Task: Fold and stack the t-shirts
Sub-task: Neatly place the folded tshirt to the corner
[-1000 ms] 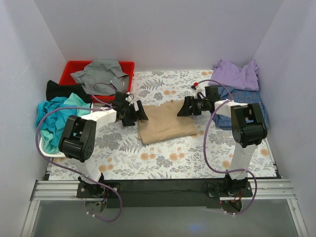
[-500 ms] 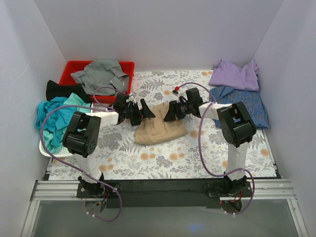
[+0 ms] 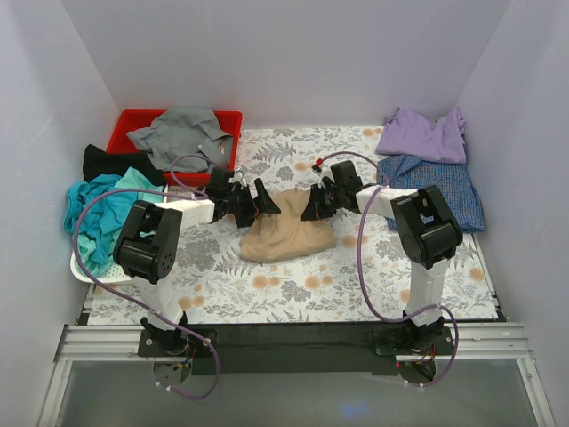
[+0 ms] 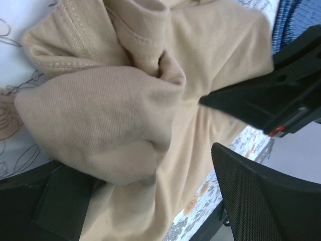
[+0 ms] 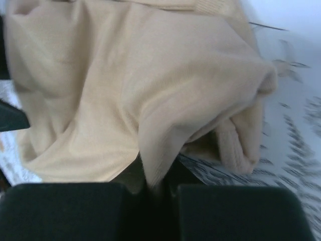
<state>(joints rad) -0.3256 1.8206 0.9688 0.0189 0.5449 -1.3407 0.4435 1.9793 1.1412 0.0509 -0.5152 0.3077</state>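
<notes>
At centre, the right pincer [image 3: 309,212] has closed on the tan shirt [image 3: 284,237].

A red rectangular plastic bin [image 3: 123,135] sits at the floral-printed table cover's [image 3: 293,286] far-left corner, a white mesh basket [image 3: 83,270] nearer.

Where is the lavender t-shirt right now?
In the top view, the lavender t-shirt lies at the far right corner, just beyond the blue-checked t-shirt.
</notes>
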